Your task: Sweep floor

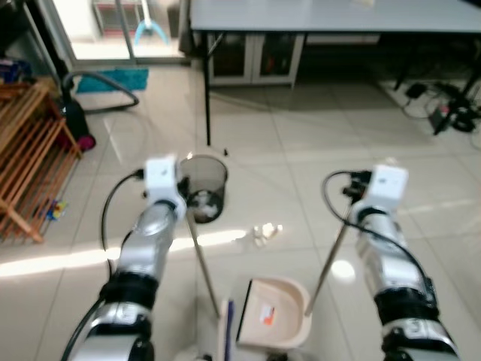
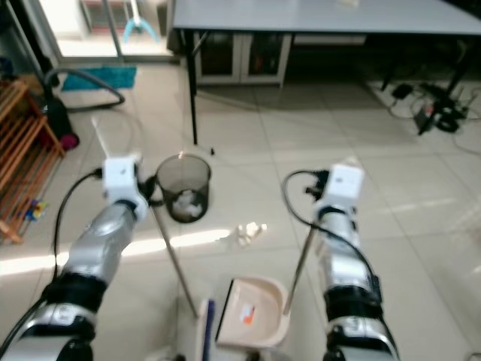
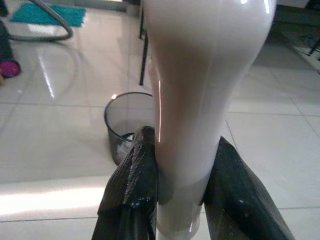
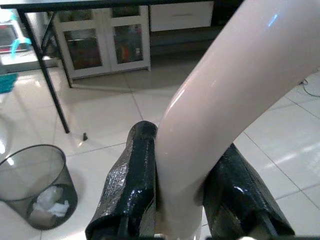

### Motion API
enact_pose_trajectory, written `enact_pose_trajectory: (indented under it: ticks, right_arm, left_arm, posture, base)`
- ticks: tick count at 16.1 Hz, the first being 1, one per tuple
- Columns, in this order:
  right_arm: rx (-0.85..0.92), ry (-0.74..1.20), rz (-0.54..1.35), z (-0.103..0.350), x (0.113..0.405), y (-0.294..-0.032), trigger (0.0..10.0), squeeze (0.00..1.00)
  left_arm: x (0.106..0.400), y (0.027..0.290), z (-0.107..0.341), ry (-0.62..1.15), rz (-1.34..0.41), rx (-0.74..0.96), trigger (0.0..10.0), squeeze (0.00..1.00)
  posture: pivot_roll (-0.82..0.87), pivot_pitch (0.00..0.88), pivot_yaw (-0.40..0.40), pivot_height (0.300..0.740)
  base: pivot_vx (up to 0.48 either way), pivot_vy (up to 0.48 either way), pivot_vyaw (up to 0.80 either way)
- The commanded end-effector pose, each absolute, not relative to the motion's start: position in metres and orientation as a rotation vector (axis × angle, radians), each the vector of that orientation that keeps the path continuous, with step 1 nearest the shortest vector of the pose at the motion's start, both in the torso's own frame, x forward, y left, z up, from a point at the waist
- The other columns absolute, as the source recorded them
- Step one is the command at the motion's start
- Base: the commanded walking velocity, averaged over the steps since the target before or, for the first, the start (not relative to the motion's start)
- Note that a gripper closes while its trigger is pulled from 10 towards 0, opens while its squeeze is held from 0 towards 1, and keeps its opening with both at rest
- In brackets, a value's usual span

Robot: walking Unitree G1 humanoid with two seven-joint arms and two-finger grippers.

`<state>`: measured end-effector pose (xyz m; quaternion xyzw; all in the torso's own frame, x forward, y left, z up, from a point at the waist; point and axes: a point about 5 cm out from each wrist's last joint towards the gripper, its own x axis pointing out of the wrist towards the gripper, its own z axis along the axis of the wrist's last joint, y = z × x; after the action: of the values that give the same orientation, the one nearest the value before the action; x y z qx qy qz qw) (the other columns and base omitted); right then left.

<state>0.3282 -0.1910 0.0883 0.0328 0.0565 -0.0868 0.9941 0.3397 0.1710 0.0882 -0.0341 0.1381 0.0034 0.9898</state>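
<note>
My left gripper (image 3: 183, 140) is shut on the cream grip of a broom handle (image 3: 200, 75). The broom's thin metal pole (image 1: 203, 263) slants down to the floor beside a beige dustpan (image 1: 274, 312). My right gripper (image 4: 186, 145) is shut on the cream grip of the dustpan handle (image 4: 225, 85), and its pole (image 1: 327, 263) runs down to the pan. A bit of crumpled white paper (image 1: 264, 233) lies on the tiles just beyond the pan. A black mesh waste bin (image 1: 204, 186) with white paper inside stands in front of my left wrist.
A grey table (image 1: 331, 15) on black legs (image 1: 207, 98) stands ahead, with a white cabinet (image 1: 255, 56) behind it. A wooden rack (image 1: 30, 150) is at the left beside a vacuum hose (image 1: 98, 83). Cables (image 1: 443, 105) lie at the far right.
</note>
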Motion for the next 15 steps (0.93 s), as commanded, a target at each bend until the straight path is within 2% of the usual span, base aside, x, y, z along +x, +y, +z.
enact_pose_trajectory:
  ticks: [1,6,7,10,15]
  right_arm:
    - [0.085,0.034,-0.182,0.102,0.33,-0.196,10.0,0.0]
    - [0.083,-0.07,-0.223,0.114,0.325,-0.202,10.0,0.0]
    - [0.07,-0.078,-0.224,0.115,0.325,-0.204,10.0,0.0]
    - [0.075,-0.077,-0.227,0.116,0.325,-0.204,10.0,0.0]
    - [0.084,-0.06,-0.225,0.113,0.323,-0.2,10.0,0.0]
  left_arm:
    - [0.344,0.169,0.099,0.236,-0.006,-0.032,10.0,0.0]
    - [0.343,0.171,0.103,0.209,-0.028,0.032,10.0,0.0]
    - [0.344,0.172,0.111,0.151,-0.027,0.1,10.0,0.0]
    - [0.344,0.17,0.12,0.096,-0.032,0.094,10.0,0.0]
    - [0.342,0.173,0.115,0.13,0.024,-0.015,10.0,0.0]
  posture:
    - [0.02,0.041,0.037,0.74]
    - [0.02,0.039,0.039,0.74]
    - [0.02,0.037,0.042,0.74]
    - [0.02,0.038,0.046,0.74]
    - [0.02,0.024,0.045,0.74]
  base:
    - [0.0,-0.48,0.0]
    - [0.0,-0.48,0.0]
    - [0.0,-0.428,0.0]
    - [0.0,0.0,0.0]
    - [0.0,0.0,0.0]
